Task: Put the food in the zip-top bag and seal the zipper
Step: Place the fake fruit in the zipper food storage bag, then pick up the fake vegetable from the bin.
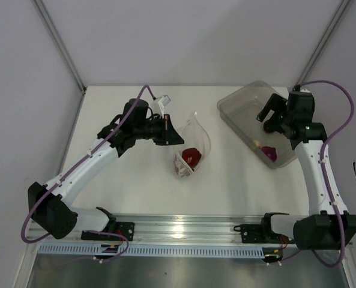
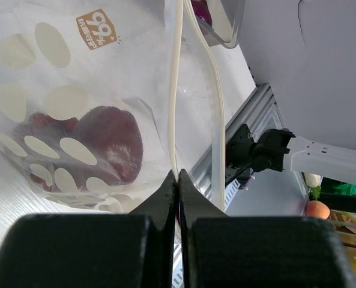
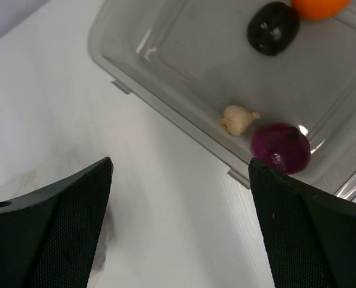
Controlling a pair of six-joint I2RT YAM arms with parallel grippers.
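The bag (image 2: 57, 66) is clear with cream oval spots. Its fruit (image 2: 108, 144) is dark red. The onion (image 3: 280, 148) is purple, the plum (image 3: 273, 27) black, the ball (image 3: 319, 6) orange.

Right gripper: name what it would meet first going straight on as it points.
Likely the table just outside the clear bin; depth is unclear, so the bin's wall may come first.
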